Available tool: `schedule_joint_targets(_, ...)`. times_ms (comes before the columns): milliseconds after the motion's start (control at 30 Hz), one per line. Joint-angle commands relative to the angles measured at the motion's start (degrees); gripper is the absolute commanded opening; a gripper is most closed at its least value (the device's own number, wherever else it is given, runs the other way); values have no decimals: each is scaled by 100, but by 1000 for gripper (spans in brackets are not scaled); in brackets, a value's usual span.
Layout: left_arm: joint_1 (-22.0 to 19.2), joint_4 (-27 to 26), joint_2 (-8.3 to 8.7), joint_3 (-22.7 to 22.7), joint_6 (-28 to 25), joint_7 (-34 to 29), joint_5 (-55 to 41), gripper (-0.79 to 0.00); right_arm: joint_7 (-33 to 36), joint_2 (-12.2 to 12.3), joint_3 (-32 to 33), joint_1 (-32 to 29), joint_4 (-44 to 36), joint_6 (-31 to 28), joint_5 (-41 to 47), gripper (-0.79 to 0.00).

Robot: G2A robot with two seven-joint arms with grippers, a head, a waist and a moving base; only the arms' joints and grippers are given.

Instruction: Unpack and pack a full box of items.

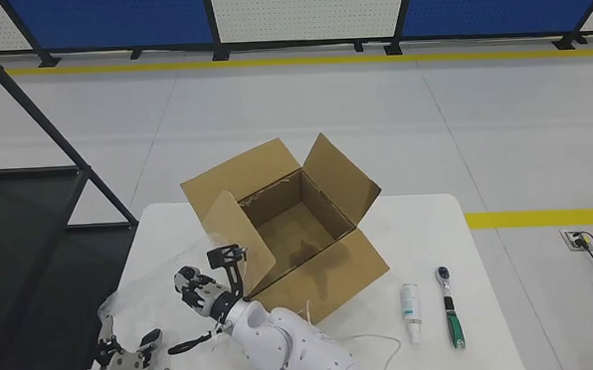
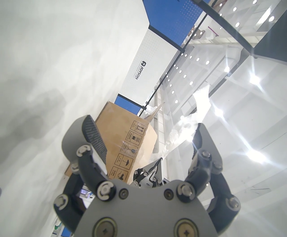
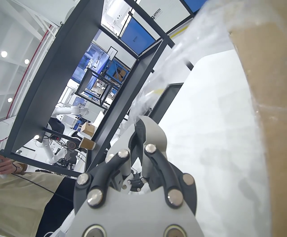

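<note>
On the white table [image 1: 428,239], an open cardboard box [image 1: 331,283], standing upright toward the far side, all flaps spread outward, brown floor visible inside. Just beside its left flap, the right gripper [image 1: 191,282], with fingers pressed together on a piece of clear plastic film [image 1: 142,303]. Seen from the right wrist, film rising out of the closed fingertips, box wall close beside. Film spread loosely over the left part of the table, between box and table edge. At the near left corner, the left gripper [image 1: 123,354], fingers wide apart, pointed toward the box. Film close to one finger [image 2: 201,143], impossible to tell whether touching. To the right of the box, well apart from both grippers, a white tube [image 1: 411,314] lying flat. Just beside it, not touching, a ratchet wrench [image 1: 450,320] with green handle, both lying roughly parallel. Beyond the left table edge, a black frame [image 1: 36,147].
</note>
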Motion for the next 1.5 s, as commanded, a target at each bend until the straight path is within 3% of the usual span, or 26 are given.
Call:
schedule_joint_targets(0,-8,12,-1,-7,3,-2,-8,0,-3,-13,38,5,31,1,-9,-785)
schedule_joint_targets(567,-73,64,-10,-4,56,17,18,0,390,-151,242,35,326,-4,-45,-785)
schedule_joint_targets(667,-86,65,-12,8,66,15,28,0,441,-183,261,35,405,16,-47,-431)
schedule_joint_targets(700,-91,67,-13,11,66,18,31,0,454,-192,273,35,432,19,-40,-259)
schedule_joint_targets(767,-98,72,-14,21,76,6,35,0,470,-208,295,36,477,19,-41,-95)
schedule_joint_targets(833,-103,73,-15,25,79,5,42,0,491,-220,315,29,517,24,-51,0)
schedule_joint_targets(1467,-88,6,-24,71,110,-15,143,0,212,-171,419,-420,35,319,-765,0)
